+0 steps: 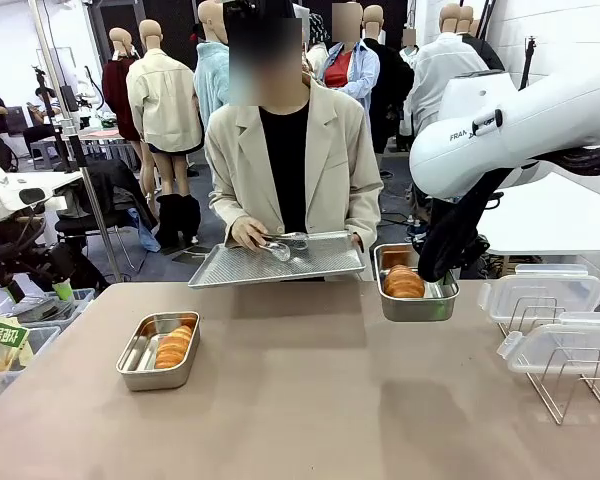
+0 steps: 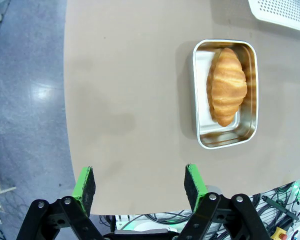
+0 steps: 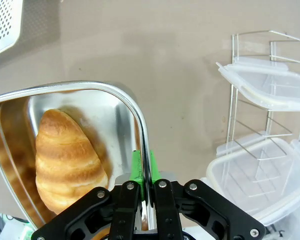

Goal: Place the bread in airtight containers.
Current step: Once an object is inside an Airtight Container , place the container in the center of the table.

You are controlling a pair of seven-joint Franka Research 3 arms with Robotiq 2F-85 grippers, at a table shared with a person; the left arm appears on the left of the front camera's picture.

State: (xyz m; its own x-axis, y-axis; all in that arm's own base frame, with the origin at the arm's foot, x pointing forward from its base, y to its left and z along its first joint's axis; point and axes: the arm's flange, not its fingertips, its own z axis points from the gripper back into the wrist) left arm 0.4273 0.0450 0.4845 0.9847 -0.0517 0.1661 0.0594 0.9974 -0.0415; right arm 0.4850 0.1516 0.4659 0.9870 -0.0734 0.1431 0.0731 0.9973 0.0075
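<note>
Lying in a small shiny rectangular steel container [image 1: 417, 306] right of centre in the front view, a golden ridged bread roll [image 1: 404, 282] is showing. The right gripper [image 3: 141, 167] is pinching that container's rim, jaws closed tight on it. The left gripper [image 2: 140, 187] is hanging wide open, holding nothing, with a second filled steel container [image 2: 197, 90] at the upper right of its wrist view.

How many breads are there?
2. One roll lies in the left box on the table. The second roll sits in the right box, whose rim the right gripper pinches. None seems hidden.
</note>
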